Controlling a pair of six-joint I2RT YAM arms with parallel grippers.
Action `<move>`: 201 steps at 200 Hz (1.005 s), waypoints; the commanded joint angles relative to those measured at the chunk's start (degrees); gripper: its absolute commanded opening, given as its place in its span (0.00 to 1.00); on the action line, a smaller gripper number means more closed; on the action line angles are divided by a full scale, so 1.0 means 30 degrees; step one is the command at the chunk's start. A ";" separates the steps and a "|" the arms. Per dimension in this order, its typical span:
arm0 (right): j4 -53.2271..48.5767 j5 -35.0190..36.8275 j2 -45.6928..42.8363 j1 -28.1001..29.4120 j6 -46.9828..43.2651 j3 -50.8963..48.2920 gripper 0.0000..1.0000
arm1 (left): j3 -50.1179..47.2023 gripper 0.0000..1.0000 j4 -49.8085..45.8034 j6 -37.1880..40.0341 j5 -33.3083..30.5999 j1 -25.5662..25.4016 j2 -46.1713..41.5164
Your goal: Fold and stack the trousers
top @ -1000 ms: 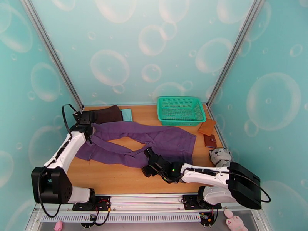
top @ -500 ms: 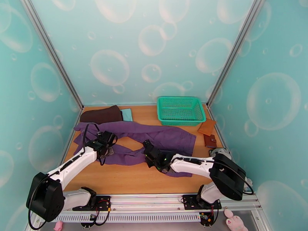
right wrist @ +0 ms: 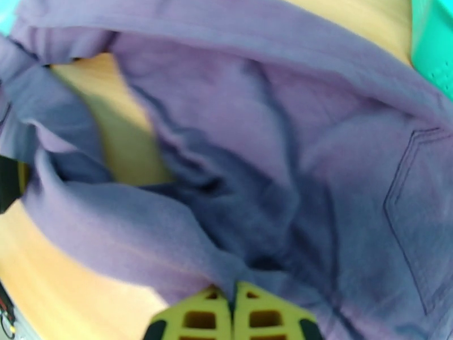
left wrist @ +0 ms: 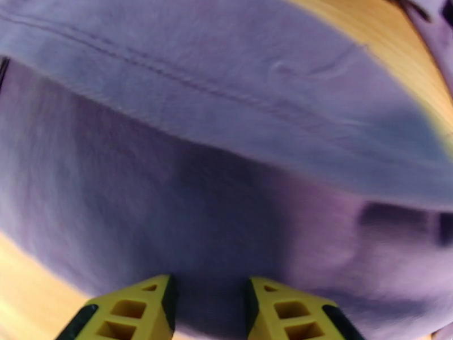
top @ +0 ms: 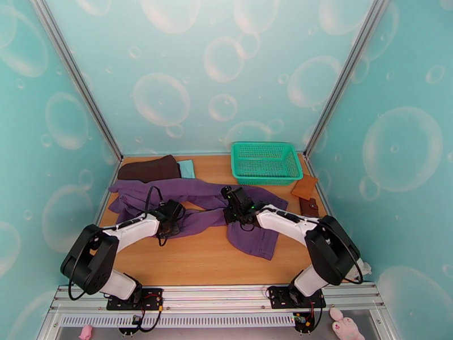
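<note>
Now the purple trousers (top: 198,191) lie bunched across the middle of the table (top: 192,259), near the green basket (top: 266,175). The right claw (top: 233,211) is pressed tight on a thin bit of cloth by the pocket. The left claw (top: 170,219) looks to be open above one leg, but that view is blurry.

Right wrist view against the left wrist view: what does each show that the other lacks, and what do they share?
Right wrist: a corner of the green basket, a stitched pocket, and the right gripper pinched shut on cloth. Left wrist: a long seam and the left gripper open with cloth beneath its fingers. Both: the purple trousers over the wooden table.
</note>
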 commanded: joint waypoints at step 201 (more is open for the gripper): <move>-0.7512 1.0369 0.1988 0.8567 1.4289 -0.1403 0.11 | -0.2927 0.41 0.4094 0.0278 -0.0159 0.3776 -0.1988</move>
